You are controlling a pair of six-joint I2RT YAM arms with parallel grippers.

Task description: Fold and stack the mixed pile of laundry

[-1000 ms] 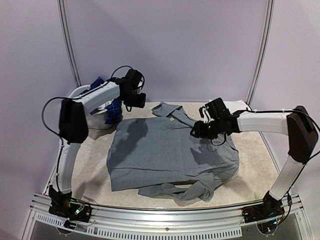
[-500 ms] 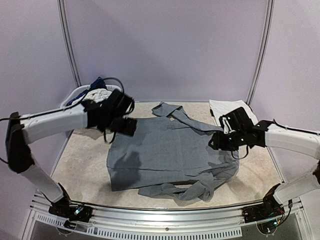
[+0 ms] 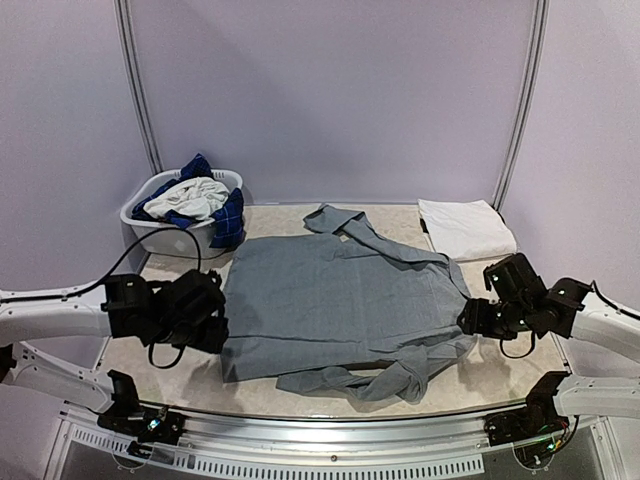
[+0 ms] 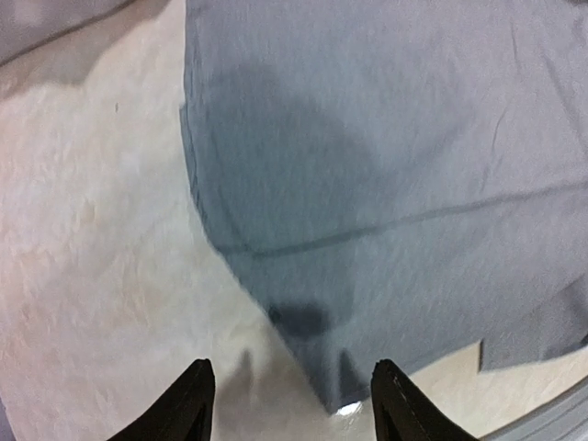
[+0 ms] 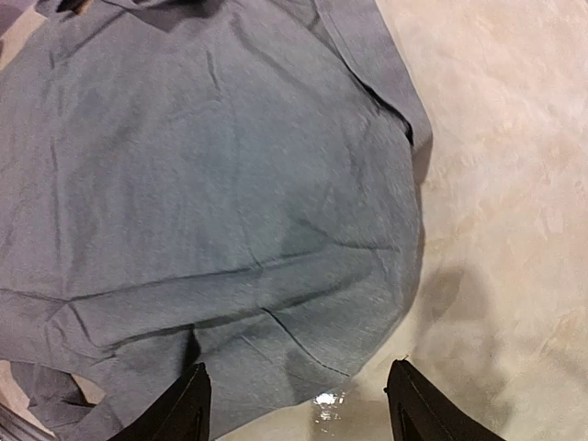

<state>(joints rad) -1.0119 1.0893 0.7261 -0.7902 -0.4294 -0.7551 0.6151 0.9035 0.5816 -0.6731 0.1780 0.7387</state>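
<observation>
Grey cloth fills the middle of the table (image 3: 170, 372): the plain grey long-sleeved shirt (image 3: 330, 300) lies spread flat, its neck at the far side and a rumpled fold of sleeve along its near edge. The rest of the mixed laundry pile, blue plaid and white pieces (image 3: 200, 200), sits in the white basket (image 3: 138, 218) at the far left. 1 folded white piece (image 3: 465, 228) rests at the far right.

The shirt lies between the 2 arms, and that is what the coming move turns on. The left gripper (image 3: 210, 325) is low at the shirt's near-left corner. In the left wrist view that corner lies under the gap between its fingers (image 4: 195, 404), which stand spread apart and pinch nothing. The right gripper (image 3: 473, 318) is low just beside the shirt's right edge, towards the near end. In the right wrist view the curved grey edge lies just ahead of its fingers (image 5: 191, 404), also spread and holding nothing.

Each side edge of the shirt runs from far to near, and each arm is nearest the edge on its own side. Judging from this, the step in hand is taking hold of the 2 near corners for a fold. The left looks better lined up. The right edge curls under itself, so a pinch there may catch 2 layers.
</observation>
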